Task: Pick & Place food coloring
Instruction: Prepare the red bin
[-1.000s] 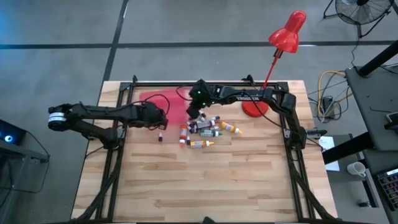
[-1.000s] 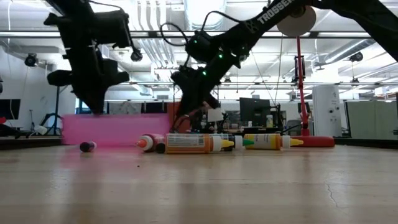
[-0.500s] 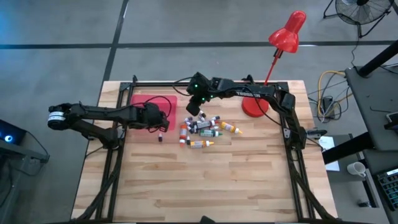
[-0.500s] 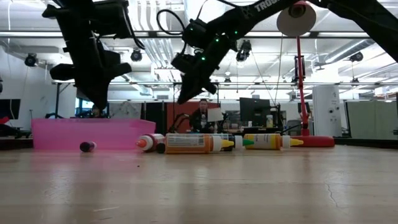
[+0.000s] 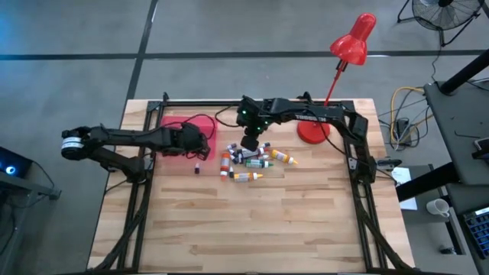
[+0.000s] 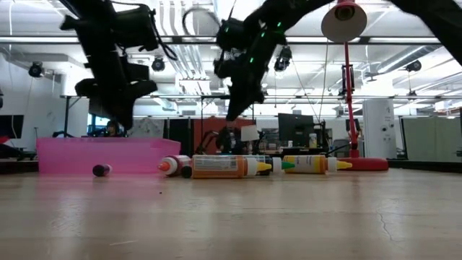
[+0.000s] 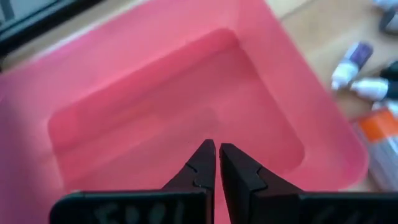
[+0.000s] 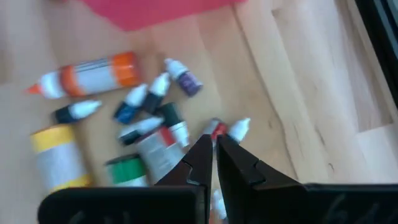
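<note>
While its fingers are pressed together, the right gripper (image 8: 214,142) hovers over the food coloring (image 8: 149,127).

Even indoor light, soft focus up close

We see the table (image 5: 252,221) evenly lit from above with only faint shadows; in the low view, ceiling strip lights (image 6: 404,40) glare across the upper frame, leaving the arms as dark silhouettes and the near tabletop blurred. Both wrist views are soft, and the bottles (image 8: 93,74) smear toward the frame edges.
</note>
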`<state>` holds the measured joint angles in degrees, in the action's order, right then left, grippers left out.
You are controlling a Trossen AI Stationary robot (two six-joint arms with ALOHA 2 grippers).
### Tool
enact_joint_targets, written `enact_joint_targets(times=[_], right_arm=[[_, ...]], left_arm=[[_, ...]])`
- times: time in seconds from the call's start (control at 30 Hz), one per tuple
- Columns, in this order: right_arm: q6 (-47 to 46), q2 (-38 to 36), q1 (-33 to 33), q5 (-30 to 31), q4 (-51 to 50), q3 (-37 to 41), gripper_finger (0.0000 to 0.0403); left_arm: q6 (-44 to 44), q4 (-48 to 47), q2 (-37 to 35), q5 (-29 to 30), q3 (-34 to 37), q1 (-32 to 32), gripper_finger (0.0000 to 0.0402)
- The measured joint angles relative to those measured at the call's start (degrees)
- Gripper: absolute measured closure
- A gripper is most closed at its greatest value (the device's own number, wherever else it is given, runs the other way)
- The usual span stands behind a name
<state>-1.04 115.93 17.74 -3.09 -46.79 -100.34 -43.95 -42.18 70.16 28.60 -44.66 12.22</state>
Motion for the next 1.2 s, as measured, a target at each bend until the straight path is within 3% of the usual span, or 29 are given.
enact_joint_targets(times=[0.13, 0.3, 0.6, 0.9, 1.2], right_arm=[[-0.99, -6.61, -1.38, 0.07, 0.75, 4.19, 0.0385], [-6.46, -16.39, -3.08, 5.31, 1.03, 11.87, 0.0385], [-21.0, -32.75, -7.82, 15.07, 0.72, 27.97, 0.0385], [-35.76, -42.86, -12.66, 19.98, 0.84, 38.81, 0.0385], [-41.41, -44.59, -15.82, 22.4, 1.23, 42.53, 0.0385]], left_arm=[[6.02, 4.97, 2.55, -1.25, 0.04, 6.31, 0.0401], [13.54, 9.35, 6.95, -8.62, 0.08, 13.8, 0.0401], [23.52, 20.48, 20.82, -18.92, -1.97, 16.31, 0.0402], [28.59, 21.19, 30.85, -18.55, -15.53, 16.43, 0.0401], [32.95, 20.71, 36.23, -18.44, -29.95, 16.8, 0.0401]])
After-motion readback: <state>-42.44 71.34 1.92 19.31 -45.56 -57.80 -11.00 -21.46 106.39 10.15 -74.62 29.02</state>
